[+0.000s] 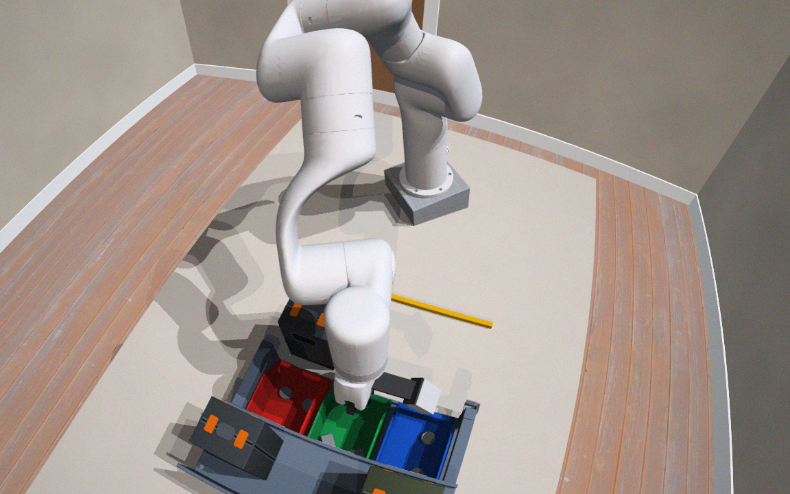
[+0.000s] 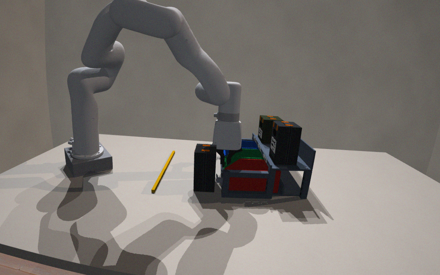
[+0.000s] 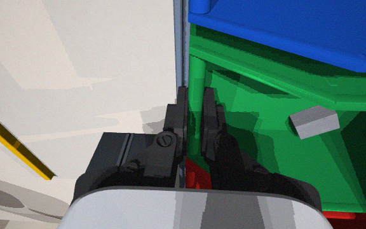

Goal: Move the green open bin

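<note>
The green bin (image 1: 373, 423) (image 2: 249, 153) (image 3: 278, 159) sits on the shelf (image 1: 306, 460) (image 2: 271, 184) between the red bin (image 1: 271, 408) (image 2: 247, 184) (image 3: 199, 179) and the blue bin (image 1: 410, 449) (image 3: 297, 28). A silver block (image 1: 328, 440) (image 3: 314, 122) lies in the green bin; a darker part shows beside it in the top view. My gripper (image 3: 194, 102) points down, shut on the green bin's front lip, one finger outside and one inside. In the top view its outer finger is hidden. The three bins look level.
A black case (image 1: 302, 346) (image 2: 204, 170) (image 3: 107, 152) stands upright close in front of the shelf. A dark case (image 1: 238, 429) (image 2: 285, 143) and an olive case (image 1: 400, 481) (image 2: 265, 130) stand on the upper level. A yellow bar (image 1: 441, 311) (image 2: 163, 170) (image 3: 14, 146) lies on the table.
</note>
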